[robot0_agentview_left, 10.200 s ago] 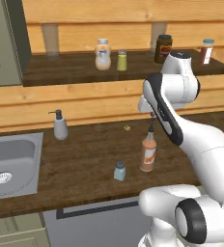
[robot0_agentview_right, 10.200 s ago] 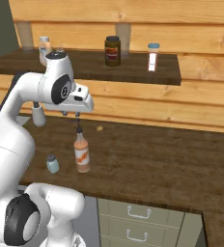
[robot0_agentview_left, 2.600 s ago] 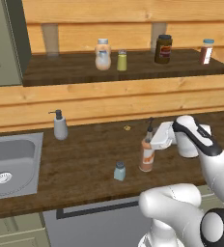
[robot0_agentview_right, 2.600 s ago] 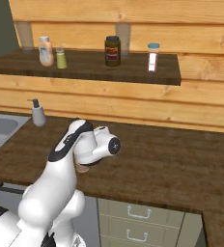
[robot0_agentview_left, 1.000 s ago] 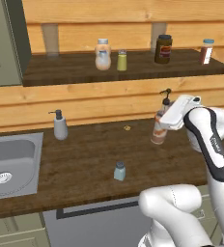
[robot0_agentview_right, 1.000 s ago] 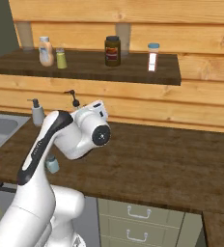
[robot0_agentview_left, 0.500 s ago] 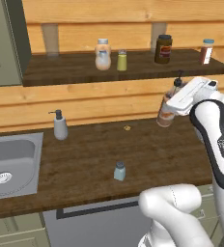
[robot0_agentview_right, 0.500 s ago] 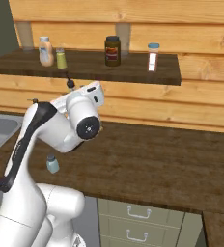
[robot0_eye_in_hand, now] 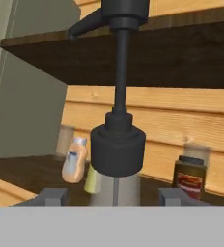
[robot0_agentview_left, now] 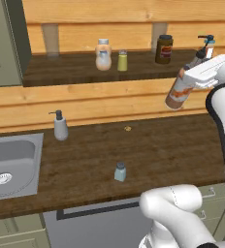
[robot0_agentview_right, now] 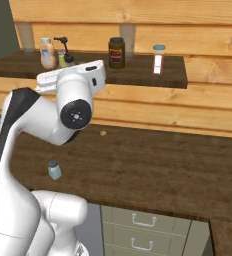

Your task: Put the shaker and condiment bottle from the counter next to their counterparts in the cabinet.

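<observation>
My gripper [robot0_agentview_left: 190, 74] is shut on the condiment bottle [robot0_agentview_left: 179, 93], a clear bottle of orange-brown sauce. It hangs tilted in the air in front of the shelf's right part, nozzle up. In the hand view its dark cap [robot0_eye_in_hand: 118, 149] rises between my fingertips [robot0_eye_in_hand: 51, 197]. The pale-blue shaker [robot0_agentview_left: 120, 172] [robot0_agentview_right: 53, 170] stands on the dark counter [robot0_agentview_left: 172, 150] near the front edge. On the cabinet shelf [robot0_agentview_left: 71, 72] stand the peach bottle [robot0_agentview_left: 103, 54] [robot0_eye_in_hand: 74, 160] and the yellow-green shaker [robot0_agentview_left: 122, 60] [robot0_eye_in_hand: 91, 179] side by side.
A dark jar [robot0_agentview_left: 164, 48] [robot0_eye_in_hand: 188, 176] stands on the shelf right of the counterparts, and a small white bottle with a blue cap [robot0_agentview_right: 158, 59] further right. A white pump dispenser [robot0_agentview_left: 60, 126] is beside the steel sink [robot0_agentview_left: 17, 145]. The grey-green door [robot0_eye_in_hand: 22, 96] is shut at left.
The arm has carried the condiment bottle upward and to the right, from below the shelf edge to shelf height. The shaker on the counter has not moved.
</observation>
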